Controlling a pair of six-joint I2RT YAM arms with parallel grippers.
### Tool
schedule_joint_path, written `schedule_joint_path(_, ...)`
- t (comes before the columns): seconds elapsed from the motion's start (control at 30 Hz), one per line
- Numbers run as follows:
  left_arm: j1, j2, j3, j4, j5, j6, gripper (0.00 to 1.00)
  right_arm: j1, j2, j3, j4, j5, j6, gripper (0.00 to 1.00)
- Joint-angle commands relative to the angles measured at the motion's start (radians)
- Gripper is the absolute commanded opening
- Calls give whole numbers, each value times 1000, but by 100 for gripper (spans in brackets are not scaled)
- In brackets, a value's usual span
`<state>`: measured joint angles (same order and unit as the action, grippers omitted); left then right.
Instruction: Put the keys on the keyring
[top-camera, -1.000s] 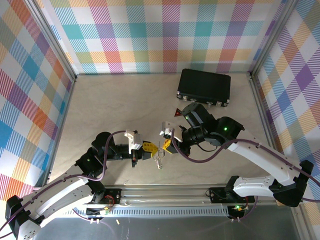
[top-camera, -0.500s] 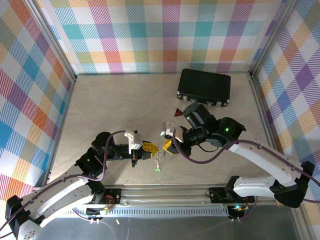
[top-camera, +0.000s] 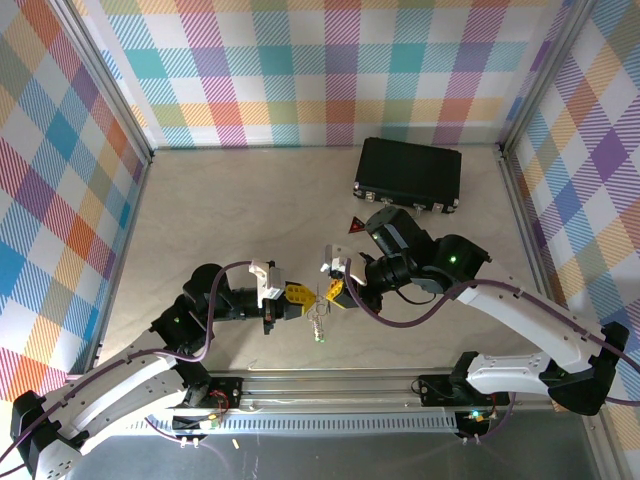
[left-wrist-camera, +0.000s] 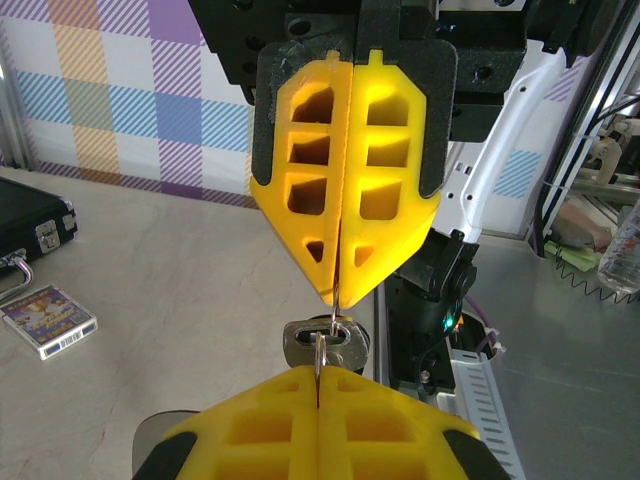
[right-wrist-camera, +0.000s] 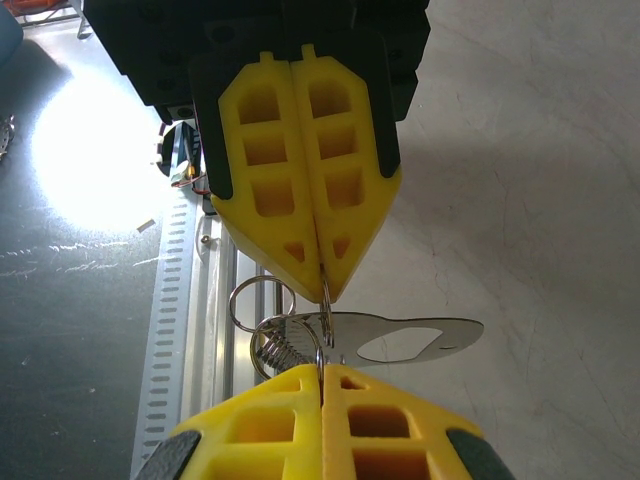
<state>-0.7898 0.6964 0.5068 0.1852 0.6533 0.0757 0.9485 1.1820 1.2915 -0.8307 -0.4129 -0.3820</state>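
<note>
1. The left gripper (top-camera: 302, 297) and the right gripper (top-camera: 334, 290) are both clenched, tip to tip. Each pinches the same thin wire keyring (right-wrist-camera: 325, 308), which hangs above the table (top-camera: 220, 210) at centre, near the near edge.
2. A small cluster hangs from the ring. Its lowest part is a green speck (top-camera: 320, 338), probably a glint on the metal coil. I cannot tell where the black-headed key is.
3. Risk: two hard pinches sit almost touching on one slim wire. Any twist or pull between the arms could slide the ring out of one pair of fingers. It could also bend the ring, and the cluster would swing or drop.
4. The right wrist view picks out a flat metal tag (right-wrist-camera: 400, 322) and a coil spring (right-wrist-camera: 272, 352) on the ring.
5. The overhead view blurs these together, but places the black case (top-camera: 408, 175) just right of centre.
</note>
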Motion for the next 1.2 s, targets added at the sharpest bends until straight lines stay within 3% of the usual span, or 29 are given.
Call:
schedule_joint_path(0.0,-7,-19,26,26,8,12,0,6,5,-1,21,-28,-1,0)
schedule_joint_path(1.17,-9,-20,24,26,11,12,0,6,17,-10,52,-19,-4,0)
